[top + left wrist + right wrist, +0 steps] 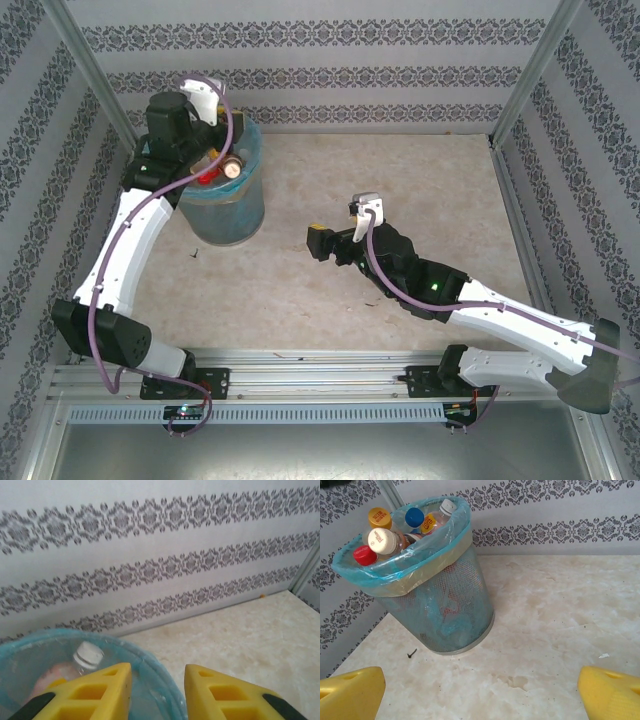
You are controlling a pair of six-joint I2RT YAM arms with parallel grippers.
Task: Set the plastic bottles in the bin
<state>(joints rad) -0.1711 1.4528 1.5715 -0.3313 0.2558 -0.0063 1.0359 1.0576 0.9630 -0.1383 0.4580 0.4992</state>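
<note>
The right pincer [480, 687] sits over the middle of the bench [420, 190], spread as wide as it goes, with nothing between its yellow fingers [350, 692]. Farther back on the left stands the mesh bin [450, 610], lined with a light-blue bag [395, 575]. Plastic bottles [382, 537] are packed into it, their caps at rim level. Over its rim hovers the left pincer [157, 670], partly parted and empty, with a white-capped bottle [87, 655] just below.
</note>
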